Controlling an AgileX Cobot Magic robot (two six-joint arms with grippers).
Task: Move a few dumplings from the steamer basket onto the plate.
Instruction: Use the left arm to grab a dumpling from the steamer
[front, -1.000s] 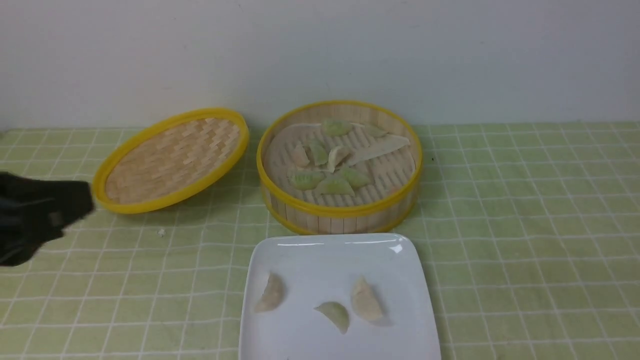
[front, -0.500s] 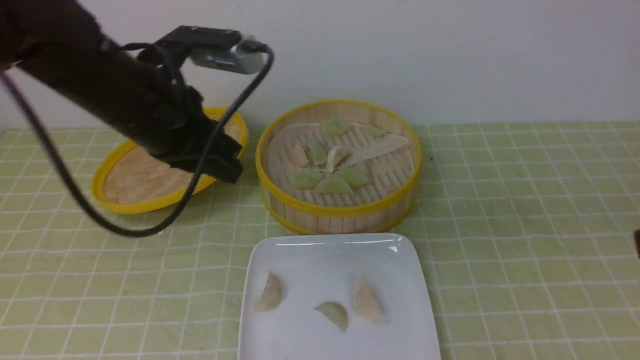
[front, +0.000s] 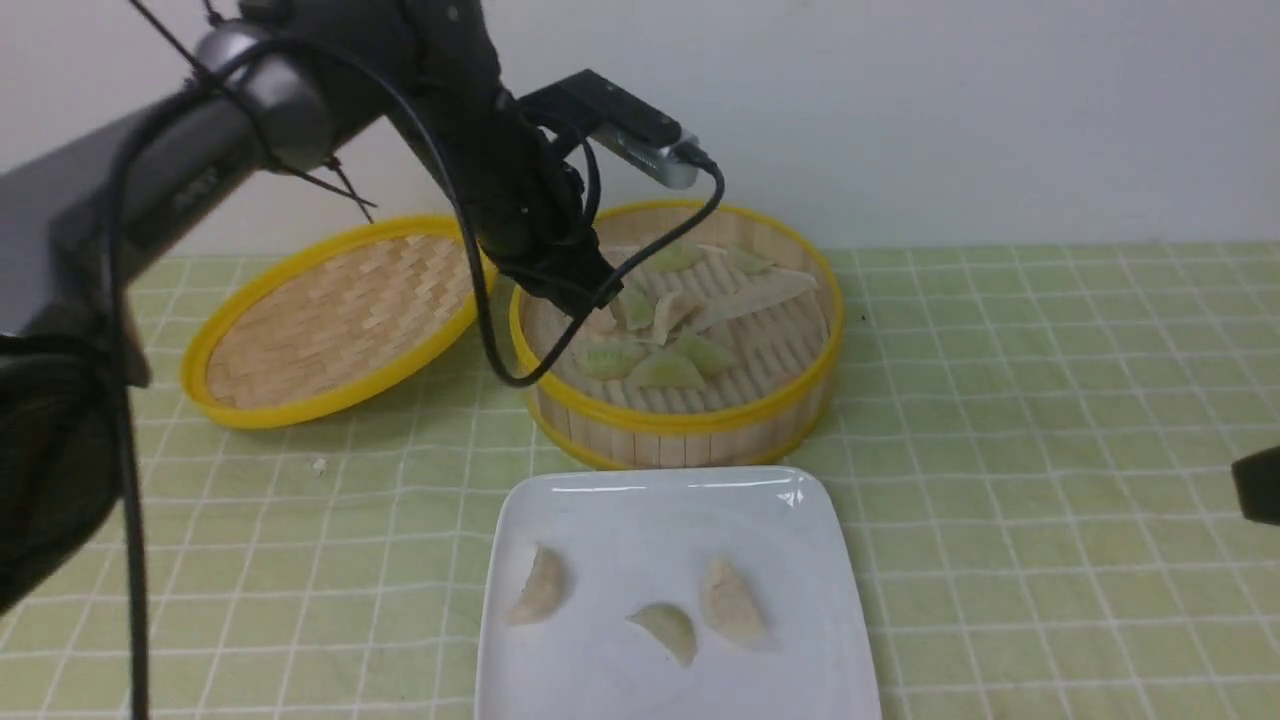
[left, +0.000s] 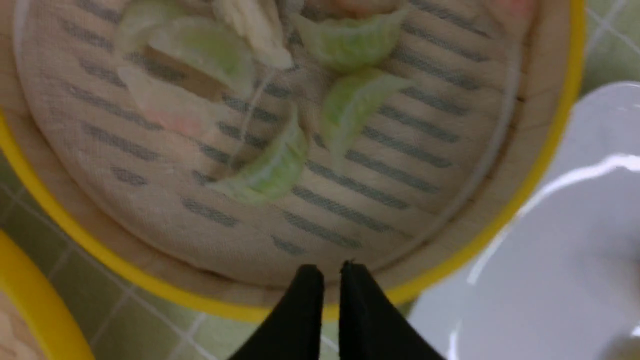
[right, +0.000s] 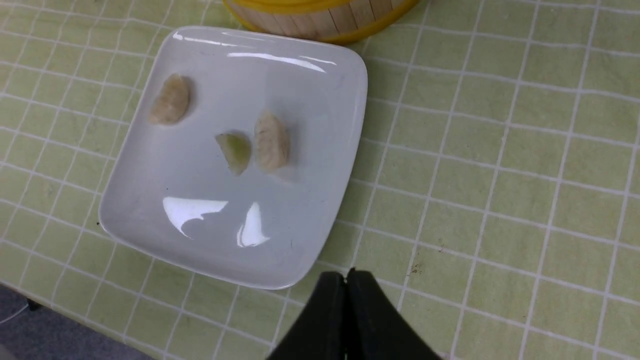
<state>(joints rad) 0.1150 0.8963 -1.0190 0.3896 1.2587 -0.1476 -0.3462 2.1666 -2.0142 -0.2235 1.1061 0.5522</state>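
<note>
The steamer basket stands at the middle back and holds several dumplings, pale green and cream. In front of it, the white plate carries three dumplings: a cream one, a green one and another cream one. My left gripper hangs over the basket's left inner edge. Its wrist view shows the gripper open by a narrow gap, empty, above the yellow basket rim, with green dumplings beyond. My right gripper is shut and empty just off the plate's corner.
The shallow woven lid leans at the back left beside the basket. A green checked cloth covers the table. A small crumb lies on the cloth in front of the lid. The left arm's cable loops down beside the basket.
My left arm has swung from the far left edge up and across to the basket, and its jaws have parted slightly. An edge of my right gripper has come further into the front view.
</note>
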